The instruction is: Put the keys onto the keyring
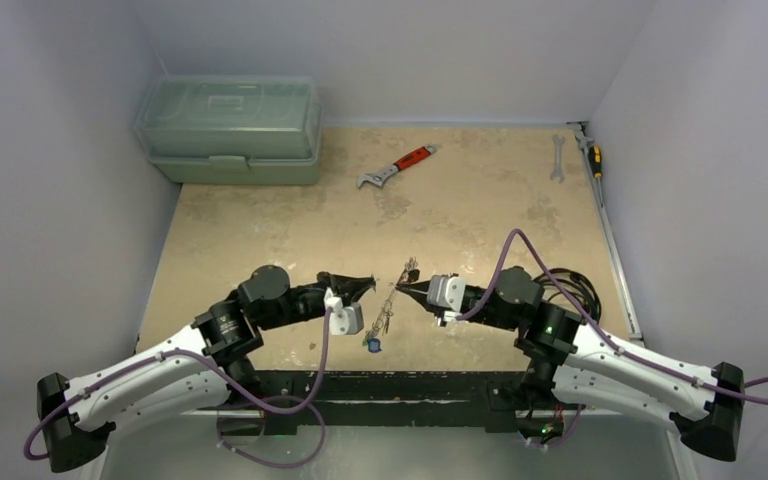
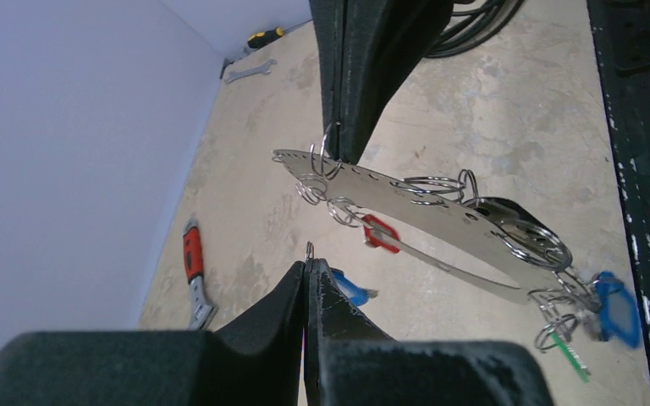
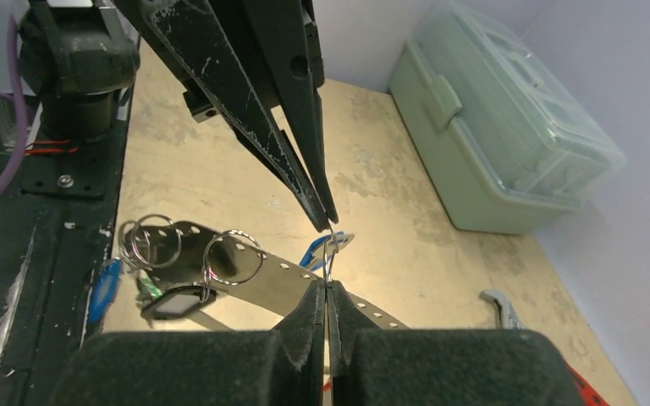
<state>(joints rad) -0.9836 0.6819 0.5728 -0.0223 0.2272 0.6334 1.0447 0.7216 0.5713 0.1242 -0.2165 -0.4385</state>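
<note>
The keyring (image 2: 406, 203) is a silvery flat perforated band loop, hanging in the air between both grippers; it also shows in the top view (image 1: 388, 315) and the right wrist view (image 3: 262, 271). Keys hang from it on small split rings, with red (image 2: 379, 233), blue (image 2: 618, 298), green (image 2: 569, 351) and black (image 3: 173, 302) tags. My left gripper (image 2: 307, 266) is shut on a small split ring (image 2: 309, 250); a blue-tagged key (image 2: 351, 288) hangs right behind its fingertips. My right gripper (image 3: 327, 288) is shut on a small wire ring (image 3: 328, 254) at the band's end, tip to tip with the left fingers (image 3: 305, 169).
A red-handled wrench (image 1: 397, 167) lies mid-table at the back. A green toolbox (image 1: 230, 130) stands at the back left. A silver spanner (image 1: 557, 158) and a yellow-black screwdriver (image 1: 592, 155) lie at the back right. Black cables (image 1: 570, 285) coil by the right arm.
</note>
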